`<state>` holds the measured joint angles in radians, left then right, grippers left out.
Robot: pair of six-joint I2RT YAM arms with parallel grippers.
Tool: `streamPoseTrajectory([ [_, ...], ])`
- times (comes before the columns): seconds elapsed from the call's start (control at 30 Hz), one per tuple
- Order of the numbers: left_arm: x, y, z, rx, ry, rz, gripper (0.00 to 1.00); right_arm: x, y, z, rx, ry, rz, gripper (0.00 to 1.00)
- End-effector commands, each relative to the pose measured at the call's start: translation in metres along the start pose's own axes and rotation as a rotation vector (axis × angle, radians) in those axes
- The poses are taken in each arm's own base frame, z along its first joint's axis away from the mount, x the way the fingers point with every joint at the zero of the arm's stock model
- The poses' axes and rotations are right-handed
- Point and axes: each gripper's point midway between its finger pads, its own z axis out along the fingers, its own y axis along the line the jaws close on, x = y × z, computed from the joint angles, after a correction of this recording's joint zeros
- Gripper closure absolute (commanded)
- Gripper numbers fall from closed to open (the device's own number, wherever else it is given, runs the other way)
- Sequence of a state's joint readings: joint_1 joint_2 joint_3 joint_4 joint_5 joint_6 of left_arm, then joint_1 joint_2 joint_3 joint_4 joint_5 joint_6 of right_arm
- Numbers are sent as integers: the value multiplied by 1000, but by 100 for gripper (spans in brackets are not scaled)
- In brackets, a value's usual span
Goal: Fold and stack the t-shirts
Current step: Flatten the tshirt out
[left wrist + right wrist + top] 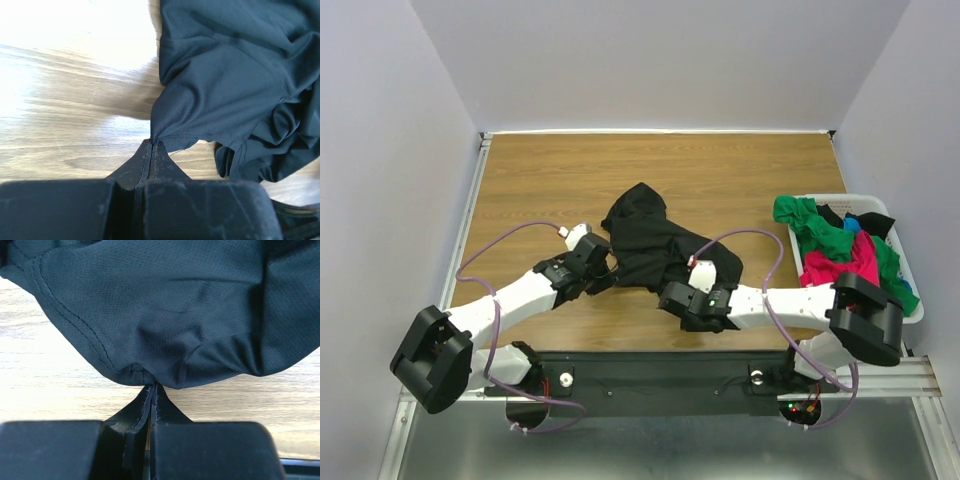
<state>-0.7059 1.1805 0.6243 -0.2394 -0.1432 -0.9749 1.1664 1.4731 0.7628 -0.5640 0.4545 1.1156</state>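
A large black t-shirt [650, 240] lies crumpled near the middle of the wooden bench [540, 180], bunched into folds rather than spread flat, with one lobe reaching toward 12 o'clock in the overhead view. Both arms reach in from the near edge and meet the garment along its near side.

The left hand [151, 143], at about 8 o'clock on the shirt, has its two fingers pressed together on a pinched corner of the black mesh fabric, which fans out above the fingertips toward 1 o'clock in the wrist view. The right hand [154, 386], at about 5 o'clock on the shirt, is likewise closed tight on a small tuck of the hemmed edge, with the stitched seam curving away toward 10 o'clock.

At 3 o'clock on the bench, well apart from the black shirt, a white basket [820, 197] holds the rest of the laundry in a loose heap: a green t-shirt [810, 225] draped over the far and right sides, a magenta-pink t-shirt [850, 262] toward the near side, a blue t-shirt [851, 226] showing only as a small patch, and what appears to be a smaller black t-shirt [875, 222] at the far rim.
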Motion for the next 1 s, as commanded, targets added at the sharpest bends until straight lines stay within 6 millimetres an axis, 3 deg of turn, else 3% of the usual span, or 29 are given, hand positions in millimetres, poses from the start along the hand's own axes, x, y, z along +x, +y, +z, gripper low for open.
streamPoseTrajectory([
  [0.0,-35,-17,-16,-12,-108,-1,100,-20,2,-11,-39,-84,27,100],
  [0.07,-50,-23,-24,-19,-144,6,100,-37,-2,-22,-31,-140,24,99],
  [0.17,-91,-38,-45,-17,-242,-14,100,-66,-16,-40,-6,-203,4,100],
  [0.2,-109,-48,-59,-1,-277,-14,100,-80,-17,-53,-11,-228,13,100],
  [0.27,-147,-51,-79,-13,-357,-48,100,-114,-29,-65,17,-287,28,100],
  [0.4,-211,-46,-115,-23,-480,-128,100,-172,-59,-90,54,-375,60,100],
  [0.47,-236,-43,-132,-26,-534,-152,100,-200,-74,-107,82,-433,48,100],
  [0.57,-269,-54,-171,-10,-608,-150,100,-242,-76,-144,70,-532,43,100],
  [0.6,-287,-66,-199,28,-667,-160,100,-254,-76,-157,72,-562,14,100],
  [0.63,-297,-69,-213,34,-698,-164,100,-263,-78,-167,76,-590,12,100],
  [0.67,-311,-74,-240,53,-748,-170,100,-283,-79,-188,84,-647,35,100],
  [0.73,-326,-74,-270,50,-818,-181,100,-299,-84,-207,116,-697,14,99],
  [0.8,-335,-69,-294,29,-863,-185,100,-321,-96,-232,173,-768,43,100],
  [0.87,-348,-63,-349,29,-980,-215,100,-337,-107,-260,217,-826,49,100],
  [0.97,-346,-50,-391,13,-1063,-244,100,-353,-114,-300,192,-906,93,100],
])
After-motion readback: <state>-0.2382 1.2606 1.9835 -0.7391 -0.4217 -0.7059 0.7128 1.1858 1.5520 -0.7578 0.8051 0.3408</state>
